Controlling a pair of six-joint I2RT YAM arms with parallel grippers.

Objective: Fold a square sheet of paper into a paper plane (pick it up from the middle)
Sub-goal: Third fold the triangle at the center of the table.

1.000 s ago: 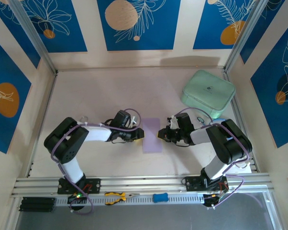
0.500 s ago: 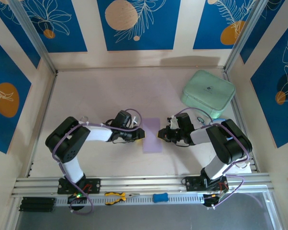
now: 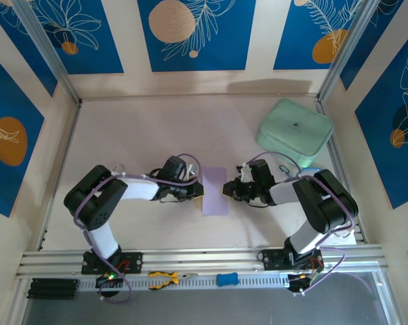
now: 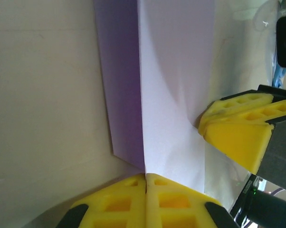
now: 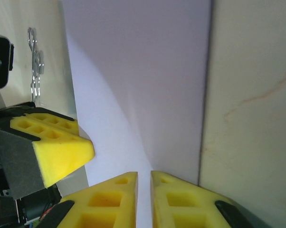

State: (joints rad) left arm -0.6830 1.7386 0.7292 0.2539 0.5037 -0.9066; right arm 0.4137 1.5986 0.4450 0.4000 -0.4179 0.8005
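Note:
The square sheet of paper (image 3: 215, 191) lies mid-table as a pale lavender strip, folded in half. In the left wrist view the paper (image 4: 174, 85) shows a darker flap left of its long crease. My left gripper (image 3: 199, 192) sits at the strip's left edge. Its yellow jaws (image 4: 146, 176) are pressed together, shut on the paper where the crease ends. My right gripper (image 3: 226, 189) faces it from the right edge. Its jaws (image 5: 144, 176) stand a narrow gap apart, with the paper (image 5: 143, 71) showing in the gap. The paper is not yet a plane.
A mint-green rounded case (image 3: 295, 132) rests at the back right. Yellow-handled pliers (image 3: 167, 277) and a small blue object (image 3: 226, 278) lie on the front rail. Patterned walls and metal posts ring the table.
My left jaws have closed fully onto the paper's edge. My right jaws have parted slightly. Neither the arms nor the paper have visibly shifted.

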